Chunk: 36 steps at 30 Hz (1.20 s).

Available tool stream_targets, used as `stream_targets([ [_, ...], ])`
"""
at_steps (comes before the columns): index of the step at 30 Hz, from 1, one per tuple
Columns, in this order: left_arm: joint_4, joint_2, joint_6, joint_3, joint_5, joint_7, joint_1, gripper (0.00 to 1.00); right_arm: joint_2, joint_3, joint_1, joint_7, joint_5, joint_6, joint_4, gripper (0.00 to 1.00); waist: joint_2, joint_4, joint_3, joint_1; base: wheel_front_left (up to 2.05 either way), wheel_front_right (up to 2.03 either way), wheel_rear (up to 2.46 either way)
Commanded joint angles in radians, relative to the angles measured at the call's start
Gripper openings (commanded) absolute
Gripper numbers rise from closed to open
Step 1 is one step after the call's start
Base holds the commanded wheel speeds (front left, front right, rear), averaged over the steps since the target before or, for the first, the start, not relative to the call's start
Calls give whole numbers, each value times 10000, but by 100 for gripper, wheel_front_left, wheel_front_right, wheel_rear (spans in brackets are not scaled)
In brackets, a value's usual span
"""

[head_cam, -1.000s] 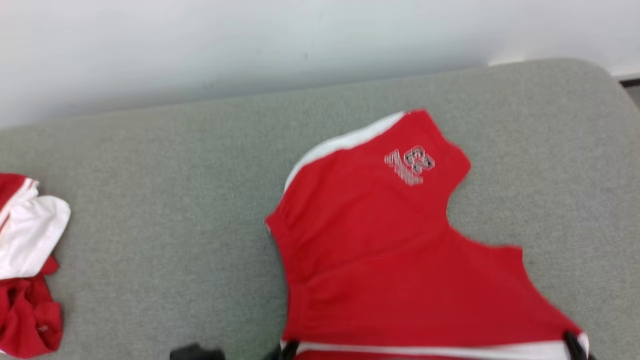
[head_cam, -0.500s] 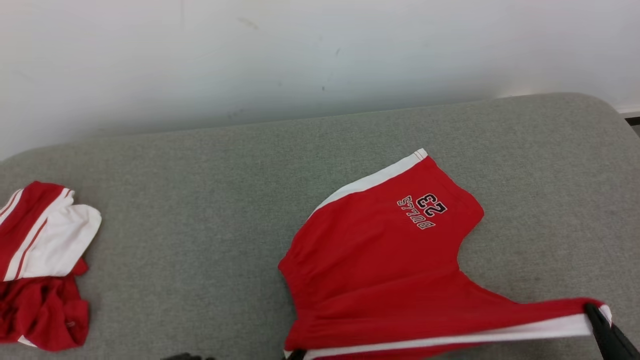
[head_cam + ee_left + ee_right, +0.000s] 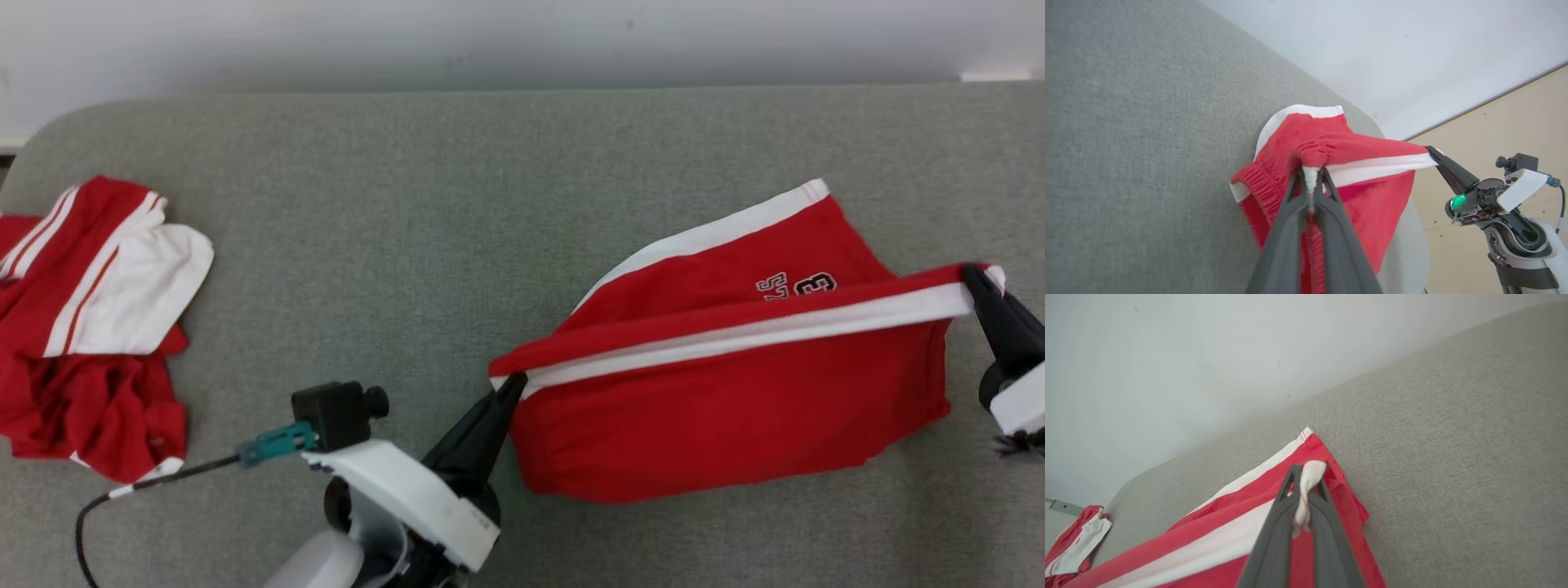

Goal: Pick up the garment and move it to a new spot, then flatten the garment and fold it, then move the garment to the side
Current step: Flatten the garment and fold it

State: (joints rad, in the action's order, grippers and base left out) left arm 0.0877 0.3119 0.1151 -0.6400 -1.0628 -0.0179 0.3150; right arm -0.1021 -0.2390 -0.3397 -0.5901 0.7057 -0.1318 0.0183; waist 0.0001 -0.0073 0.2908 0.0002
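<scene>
holding red shorts (image 3: 718, 416) stretched over the worktop (image 3: 408, 204): left jaws clamp their nine o'clock corner, right jaws two o'clock.

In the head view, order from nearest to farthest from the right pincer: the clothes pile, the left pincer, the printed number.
1. The printed number, on the shorts beside the right pincer.
2. The left pincer, at the shorts' other end.
3. The clothes pile, far left.

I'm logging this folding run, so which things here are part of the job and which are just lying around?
In the job:
- red basketball shorts with white stripes
- left claw and right claw, each shut on the striped edge

Lying about:
- crumpled red-and-white clothes pile, far left
</scene>
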Motion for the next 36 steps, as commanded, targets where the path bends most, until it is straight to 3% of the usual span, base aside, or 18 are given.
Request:
stream_targets([
  [1,-132,-91,16,49,77,-11,201,0,-80,-89,-297,-73,-185,23,-150,0,-1,596,641,-2,0,0,0],
  [7,-1426,-879,-54,174,107,-154,1491,0,-118,-197,-2141,-330,-901,23,-1588,0,-1,1059,1238,-2,0,0,0],
  [14,-2503,-1525,-364,63,31,-281,2244,0,-313,-20,-3082,-290,-1742,23,-2690,0,-1,1329,1532,-2,0,0,0],
  [15,-2631,-1553,-394,35,83,-319,2317,0,-333,-21,-3156,-213,-1845,24,-2780,4,-1,1344,1552,-2,0,0,0],
  [16,-2731,-1581,-407,36,128,-334,2355,0,-329,-8,-3216,-139,-1889,24,-2853,20,-1,1353,1566,-2,0,0,0],
  [17,-2827,-1619,-401,48,139,-385,2372,26,-289,-78,-3291,-4,-1900,24,-2909,60,-1,1356,1584,-2,0,0,0],
  [18,-2899,-1646,-406,63,151,-417,2396,62,-250,-113,-3374,163,-1884,24,-2932,100,-1,1356,1605,-2,0,0,0],
  [19,-2960,-1672,-420,76,161,-464,2417,100,-202,-94,-3424,322,-1797,24,-2944,100,-1,1352,1623,-2,0,0,0],
  [27,-3010,-1504,-190,110,452,-791,2273,100,-294,219,-3363,1556,-1454,24,-2827,100,-1,1112,1679,-2,0,0,0],
  [32,-2608,-1023,236,-17,1262,-1274,2128,100,-814,968,-2916,2098,-1625,24,-2492,100,-1,875,1603,-2,0,0,0],
  [36,-2136,-539,852,-154,2425,-1905,2019,100,-1460,1596,-2455,2328,-2118,24,-2298,100,-1,747,1491,-2,0,0,0],
])
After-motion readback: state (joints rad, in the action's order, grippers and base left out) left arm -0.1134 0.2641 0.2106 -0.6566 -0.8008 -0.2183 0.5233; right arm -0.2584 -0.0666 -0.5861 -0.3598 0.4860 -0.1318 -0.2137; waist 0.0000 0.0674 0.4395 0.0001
